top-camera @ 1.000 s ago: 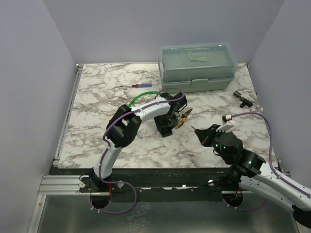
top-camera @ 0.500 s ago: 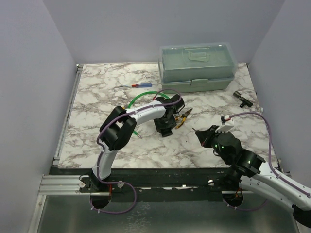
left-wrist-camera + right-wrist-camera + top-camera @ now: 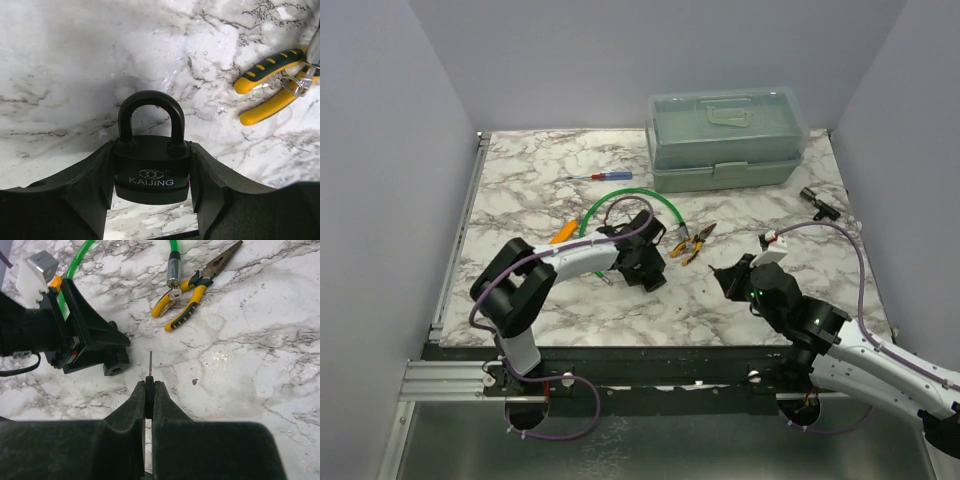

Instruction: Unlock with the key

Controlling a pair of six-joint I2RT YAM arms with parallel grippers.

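Observation:
A black padlock marked KAIJING sits between the fingers of my left gripper, which is shut on its body with the closed shackle pointing away. From above, the left gripper lies low over the marble in the middle of the table. My right gripper is shut on the dark head of the key, whose thin silver blade sticks out ahead. The blade points past the padlock's lower end, a short gap to its right. In the top view the right gripper is right of the left one.
Yellow-handled pliers lie just beyond both grippers, beside a green cable with a silver end piece. A pale green toolbox stands at the back, a red-and-blue screwdriver to its left. A small black part lies far right.
The left arm has swung left and turned its gripper almost in place, still near the pliers, its fingers closing onto the padlock. The right gripper crept left with the key.

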